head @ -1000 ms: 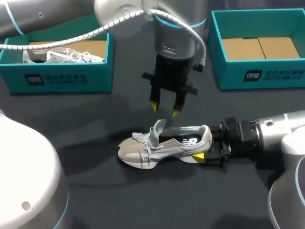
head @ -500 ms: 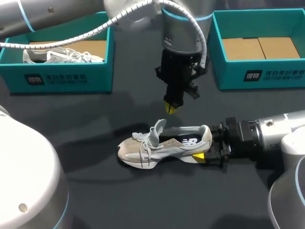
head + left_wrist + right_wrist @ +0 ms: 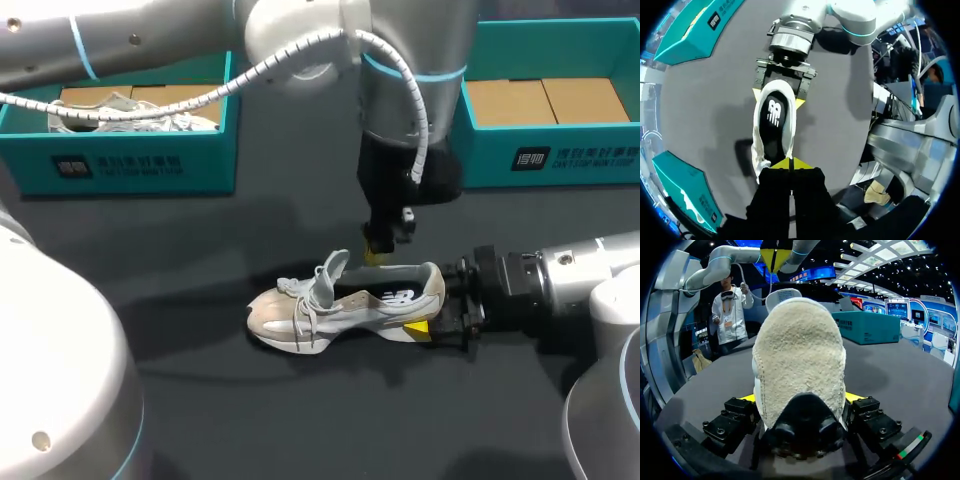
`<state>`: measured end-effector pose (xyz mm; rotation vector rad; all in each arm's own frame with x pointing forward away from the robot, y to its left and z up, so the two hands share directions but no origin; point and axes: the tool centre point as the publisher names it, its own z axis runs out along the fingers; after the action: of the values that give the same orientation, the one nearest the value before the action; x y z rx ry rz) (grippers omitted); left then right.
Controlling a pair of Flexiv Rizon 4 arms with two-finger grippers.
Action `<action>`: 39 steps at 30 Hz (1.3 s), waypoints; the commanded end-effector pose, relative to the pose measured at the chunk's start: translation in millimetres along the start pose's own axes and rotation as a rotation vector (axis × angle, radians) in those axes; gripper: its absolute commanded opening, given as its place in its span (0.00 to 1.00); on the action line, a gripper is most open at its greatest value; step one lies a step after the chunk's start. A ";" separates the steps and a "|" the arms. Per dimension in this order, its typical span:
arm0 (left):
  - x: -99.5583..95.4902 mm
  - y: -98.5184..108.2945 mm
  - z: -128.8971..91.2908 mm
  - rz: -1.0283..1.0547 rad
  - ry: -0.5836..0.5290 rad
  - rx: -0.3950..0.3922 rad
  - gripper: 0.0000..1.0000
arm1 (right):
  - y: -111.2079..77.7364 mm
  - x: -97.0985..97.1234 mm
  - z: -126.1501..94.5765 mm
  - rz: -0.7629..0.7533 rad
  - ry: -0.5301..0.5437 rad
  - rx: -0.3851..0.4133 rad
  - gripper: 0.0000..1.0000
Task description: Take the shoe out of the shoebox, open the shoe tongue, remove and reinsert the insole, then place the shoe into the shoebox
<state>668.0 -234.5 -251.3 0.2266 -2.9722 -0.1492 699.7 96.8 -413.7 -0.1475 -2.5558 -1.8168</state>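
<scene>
A beige and white shoe (image 3: 335, 305) lies on the dark table, toe to the left, with its tongue standing up. Its insole (image 3: 774, 111) with a logo shows inside. My right gripper (image 3: 432, 302) is shut on the heel; in the right wrist view the heel (image 3: 799, 355) fills the space between its yellow-tipped fingers (image 3: 747, 398). My left gripper (image 3: 377, 251) hangs just above the shoe's opening, tips pressed together and holding nothing. In the left wrist view those tips (image 3: 790, 163) sit over the shoe's middle, with the right gripper (image 3: 778, 97) ahead at the heel.
A teal shoebox (image 3: 130, 160) at the back left holds a second white shoe (image 3: 130, 112). Another teal shoebox (image 3: 545, 155) at the back right shows only its cardboard floor. Bare dark table lies in front of the shoe.
My left gripper has shut and moved right and down, from above the tongue to just over the shoe's opening. The right gripper and the shoe have stayed put.
</scene>
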 end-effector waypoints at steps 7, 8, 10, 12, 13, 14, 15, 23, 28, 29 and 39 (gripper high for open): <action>-1.9 -3.6 6.7 0.585 -0.055 0.047 0.00 | -1.5 -2.0 4.8 0.001 -0.001 0.005 0.00; -1.9 -3.6 6.7 0.585 -0.055 0.047 0.00 | -1.5 -2.0 4.8 0.001 -0.001 0.005 0.00; -1.9 -3.6 6.7 0.585 -0.055 0.047 0.00 | -1.5 -2.0 4.8 0.001 -0.001 0.005 0.00; -5.4 -5.5 13.7 0.625 -0.065 0.061 0.00 | -1.5 -2.0 4.8 0.001 -0.001 0.005 0.00; -7.9 -6.6 17.7 0.638 -0.051 0.064 0.00 | -1.5 -2.0 4.8 0.001 -0.001 0.005 0.00; -10.1 -7.7 21.2 0.645 -0.043 0.070 0.00 | -1.5 -2.0 4.8 0.001 -0.001 0.005 0.00; -11.8 -8.6 25.3 0.648 -0.042 0.070 0.00 | -1.5 -2.0 4.8 0.001 -0.001 0.005 0.00; -17.5 -13.6 52.8 0.658 0.004 0.084 0.00 | -1.5 -2.0 4.8 0.001 -0.001 0.005 0.00; -17.5 -16.3 65.6 0.618 0.020 0.084 0.00 | -1.5 -2.0 4.8 0.001 -0.001 0.005 0.00; -18.0 -17.0 67.7 0.605 0.027 0.085 0.00 | -1.5 -2.0 4.8 0.001 -0.001 0.005 0.00; -22.7 -20.4 85.2 0.503 0.074 0.104 0.00 | -1.5 -2.0 4.8 0.001 -0.001 0.005 0.00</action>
<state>676.4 -241.1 -333.9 -0.4948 -2.8726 0.0709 699.7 96.8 -413.7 -0.1476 -2.5558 -1.8167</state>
